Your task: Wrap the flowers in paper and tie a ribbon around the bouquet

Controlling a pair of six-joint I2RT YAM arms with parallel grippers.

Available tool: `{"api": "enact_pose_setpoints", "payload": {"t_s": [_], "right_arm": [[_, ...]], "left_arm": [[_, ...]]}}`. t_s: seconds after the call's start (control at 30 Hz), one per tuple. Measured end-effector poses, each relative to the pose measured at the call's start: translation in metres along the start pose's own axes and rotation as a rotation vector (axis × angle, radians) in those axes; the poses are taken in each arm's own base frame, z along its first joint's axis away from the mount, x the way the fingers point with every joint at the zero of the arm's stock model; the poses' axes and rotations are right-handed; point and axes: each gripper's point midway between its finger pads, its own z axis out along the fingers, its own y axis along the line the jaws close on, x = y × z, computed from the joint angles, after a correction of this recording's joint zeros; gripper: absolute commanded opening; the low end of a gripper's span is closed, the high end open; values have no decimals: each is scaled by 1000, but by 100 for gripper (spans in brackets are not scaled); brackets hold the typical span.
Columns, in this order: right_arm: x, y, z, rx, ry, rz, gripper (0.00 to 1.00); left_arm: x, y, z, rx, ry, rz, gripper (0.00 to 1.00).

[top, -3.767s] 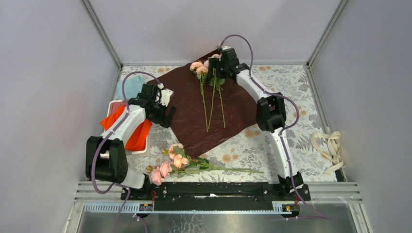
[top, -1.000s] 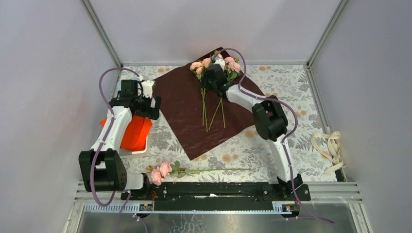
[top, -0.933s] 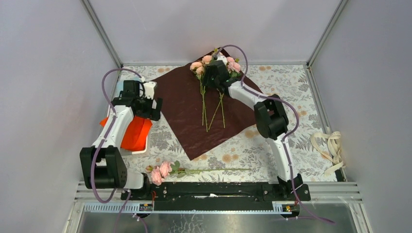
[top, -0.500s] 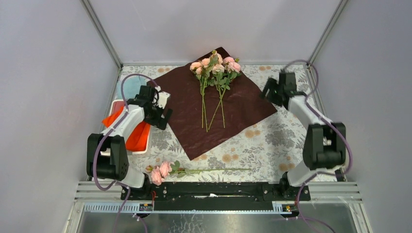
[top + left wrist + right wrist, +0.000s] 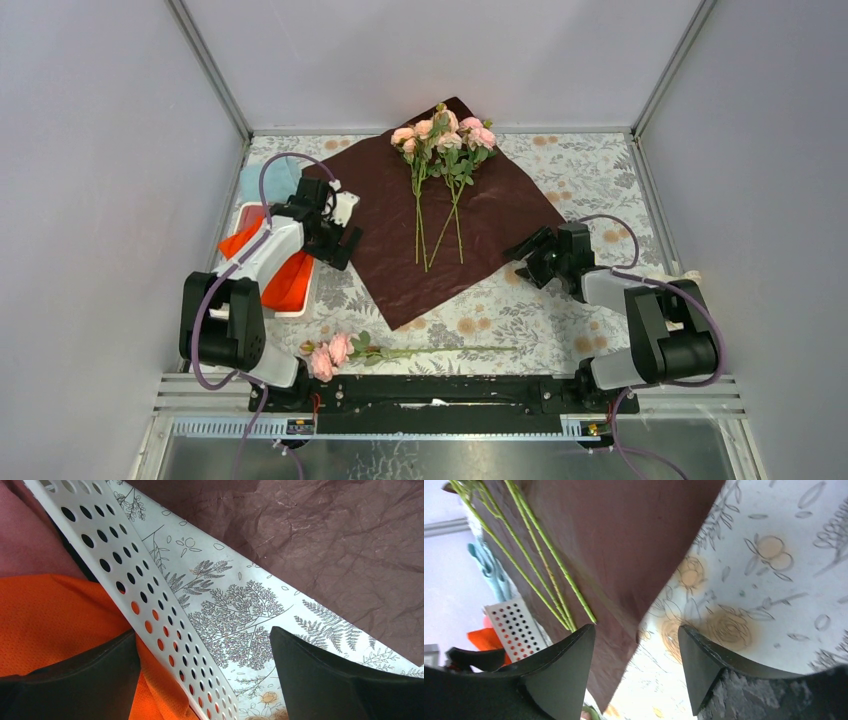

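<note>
Just ahead of right jaws (parted): paper (image 5: 624, 540)

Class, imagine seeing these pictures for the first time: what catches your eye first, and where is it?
A dark red paper sheet lies mid-table with pink roses on its far corner, stems pointing nearward. A bright orange cloth fills the white tray at left, and another rose stem lies along the near edge.

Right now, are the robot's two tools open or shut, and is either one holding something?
Left tool: open, holding nothing.
Right tool: open, holding nothing, right by the edge of the paper.
</note>
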Motion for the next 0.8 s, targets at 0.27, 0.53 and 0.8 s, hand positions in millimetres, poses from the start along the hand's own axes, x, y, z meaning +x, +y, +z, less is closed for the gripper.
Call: {"api": "enact_pose_setpoints", "payload": {"t_s": [0.27,0.53,0.8], "right_arm": [[-8,21,23,-108,-3,89,67],[-8,25,30,-130,14,108,60],[-7,25,30,-128,15,99,21]], "left_arm": [[-5,5,-11,-43,-28,10,99],[-54,5,-62,-68,-215,44,99],[-61,-45,-36,98,-186,117,95]]}}
